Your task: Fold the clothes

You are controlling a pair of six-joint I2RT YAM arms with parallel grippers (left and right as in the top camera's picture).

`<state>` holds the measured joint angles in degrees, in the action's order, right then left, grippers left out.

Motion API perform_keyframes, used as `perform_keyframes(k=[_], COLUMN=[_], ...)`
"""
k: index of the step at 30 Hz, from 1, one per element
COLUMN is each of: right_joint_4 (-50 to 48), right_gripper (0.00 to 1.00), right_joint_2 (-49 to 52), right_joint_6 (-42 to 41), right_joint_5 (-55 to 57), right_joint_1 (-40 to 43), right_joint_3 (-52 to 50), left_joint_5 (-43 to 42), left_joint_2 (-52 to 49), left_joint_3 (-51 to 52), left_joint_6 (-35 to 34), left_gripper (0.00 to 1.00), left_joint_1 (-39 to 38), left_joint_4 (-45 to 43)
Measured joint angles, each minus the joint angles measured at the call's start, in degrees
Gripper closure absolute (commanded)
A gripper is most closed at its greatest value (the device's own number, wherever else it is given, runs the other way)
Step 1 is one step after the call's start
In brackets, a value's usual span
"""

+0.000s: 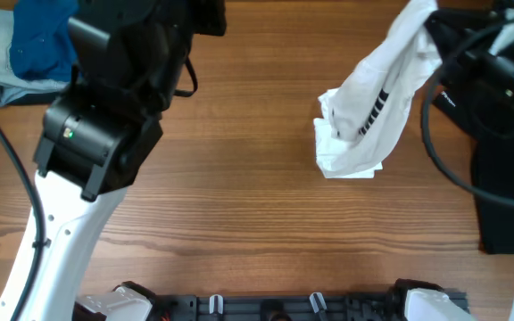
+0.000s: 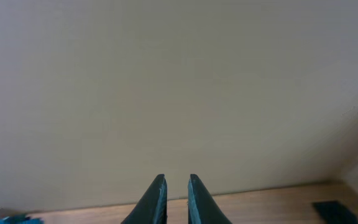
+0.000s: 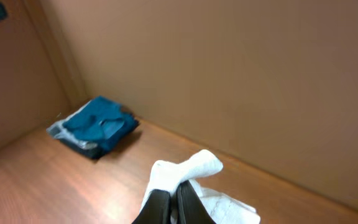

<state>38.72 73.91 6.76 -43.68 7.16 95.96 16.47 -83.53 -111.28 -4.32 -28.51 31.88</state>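
First, at the near edge of the table [image 1: 239, 205] you see only the mounts of your two arms. A little farther, in the right half of the tabletop, the lower part of the white shirt [image 1: 364, 116] with black striped print lies crumpled on the wood. Its upper part hangs raised toward the far right corner. Close to it, along the right edge, the black garment [image 1: 500, 196] lies flat, partly hidden under the right arm [image 1: 507, 67]. At the far right corner your right gripper [image 3: 174, 194] has its fingers pressed together on a fold of the white shirt, and the cloth bulges out past the tips. At the far left corner a folded blue pile [image 1: 29, 45] rests on the table, well apart from the shirt. Your left gripper [image 2: 176, 178] is up in the air near that corner and faces a plain wall. Its fingers stand nearly together with only a narrow gap, and they hold nothing.
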Motion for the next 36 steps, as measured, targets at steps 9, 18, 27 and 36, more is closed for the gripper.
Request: perform_keyframes(k=[9, 18, 27, 36], right_joint_4=[-0.68, -7.28, -8.07, -8.07], right_gripper=[0.96, 0.96, 0.96, 0.96], right_joint_2=[12.37, 24.5, 24.46, 24.46], right_joint_6=[-0.07, -2.75, -3.1, -3.08], right_joint_5=[1.42, 3.45, 3.69, 3.21], right_joint_1=[-19.19, -30.58, -30.58, -29.03], right_joint_3=[0.0, -0.2, -0.17, -0.17], left_joint_5=[-0.55, -19.71, -38.07, -58.69], left_joint_2=[-0.02, -0.59, -15.65, -26.14], left_joint_3=[-0.02, -0.11, -0.33, -0.31], left_joint_6=[-0.31, -0.76, 7.04, 21.94], left_gripper=[0.75, 0.54, 0.42, 0.39], left_joint_1=[8.41, 21.77, 21.88, 21.81], left_joint_4=[15.04, 28.72, 40.83, 41.03])
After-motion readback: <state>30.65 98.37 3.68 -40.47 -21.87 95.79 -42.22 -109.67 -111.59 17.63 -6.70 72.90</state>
